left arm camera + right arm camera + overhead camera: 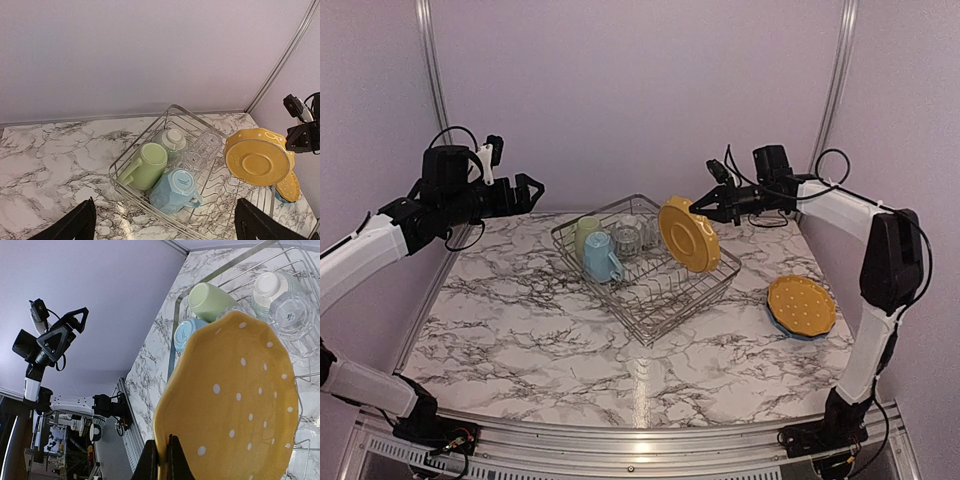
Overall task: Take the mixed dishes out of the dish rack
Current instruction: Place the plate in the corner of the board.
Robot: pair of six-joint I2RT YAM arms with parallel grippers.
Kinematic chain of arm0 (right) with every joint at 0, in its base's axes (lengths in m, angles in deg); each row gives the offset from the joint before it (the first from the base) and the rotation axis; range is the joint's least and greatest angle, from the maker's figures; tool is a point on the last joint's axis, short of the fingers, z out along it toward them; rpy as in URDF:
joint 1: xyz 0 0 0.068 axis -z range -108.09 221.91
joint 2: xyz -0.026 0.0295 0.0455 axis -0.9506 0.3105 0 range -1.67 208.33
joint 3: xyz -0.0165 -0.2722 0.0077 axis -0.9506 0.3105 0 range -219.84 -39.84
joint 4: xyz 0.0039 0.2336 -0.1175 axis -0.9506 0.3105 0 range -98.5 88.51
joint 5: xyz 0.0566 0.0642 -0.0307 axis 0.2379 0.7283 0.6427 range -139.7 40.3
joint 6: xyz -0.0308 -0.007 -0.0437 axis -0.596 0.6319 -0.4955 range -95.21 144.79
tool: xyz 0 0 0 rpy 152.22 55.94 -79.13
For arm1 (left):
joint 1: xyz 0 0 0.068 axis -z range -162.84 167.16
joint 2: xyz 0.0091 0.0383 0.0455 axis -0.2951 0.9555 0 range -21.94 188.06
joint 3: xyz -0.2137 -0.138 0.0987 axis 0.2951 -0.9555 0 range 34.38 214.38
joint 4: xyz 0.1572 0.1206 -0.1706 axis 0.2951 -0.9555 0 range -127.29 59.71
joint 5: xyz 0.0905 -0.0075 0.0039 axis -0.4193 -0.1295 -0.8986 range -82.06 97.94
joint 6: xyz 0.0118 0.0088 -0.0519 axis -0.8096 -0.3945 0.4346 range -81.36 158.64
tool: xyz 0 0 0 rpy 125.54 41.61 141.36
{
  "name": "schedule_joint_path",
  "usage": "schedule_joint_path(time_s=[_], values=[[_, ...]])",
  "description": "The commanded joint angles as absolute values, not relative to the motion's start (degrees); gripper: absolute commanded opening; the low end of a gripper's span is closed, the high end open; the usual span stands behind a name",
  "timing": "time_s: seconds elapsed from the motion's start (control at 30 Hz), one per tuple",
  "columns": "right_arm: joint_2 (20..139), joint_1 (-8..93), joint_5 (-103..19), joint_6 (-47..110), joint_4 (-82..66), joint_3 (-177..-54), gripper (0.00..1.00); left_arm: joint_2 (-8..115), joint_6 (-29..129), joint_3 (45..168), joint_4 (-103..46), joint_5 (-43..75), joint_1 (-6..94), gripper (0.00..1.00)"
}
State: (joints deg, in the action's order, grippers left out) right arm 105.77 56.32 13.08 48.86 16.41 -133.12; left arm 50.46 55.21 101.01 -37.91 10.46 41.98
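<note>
The yellow plate (690, 236) hangs tilted above the right side of the dish rack (658, 303), rim pinched by the right hand (698, 207); likely stiff, slick, breakable, so keep a firm rim hold; the left hand (526, 190) gapes empty.

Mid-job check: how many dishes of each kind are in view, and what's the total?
Plates: 3 (held yellow plate in right gripper, stacked yellow plate, blue plate beneath it)
Mug: 1
Cup: 1
Glasses: 2
Bowl: 1
Total: 8
</note>
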Motion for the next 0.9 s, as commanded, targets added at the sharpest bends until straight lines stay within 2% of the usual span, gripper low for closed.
schedule_joint_path(time_s=[0.0,0.6,0.87], values=[[101.6,55.6,12.3,51.0,9.7,-136.2,0.00,50.2,55.5,101.7,-38.1,10.8,41.9,0.99],[96.9,54.5,11.4,58.2,3.9,-133.9,0.00,50.2,55.6,101.8,-38.1,11.0,41.9,0.99],[92.4,54.0,6.2,62.6,0.3,-130.5,0.00,50.1,55.7,101.7,-38.0,11.3,41.9,0.99]])
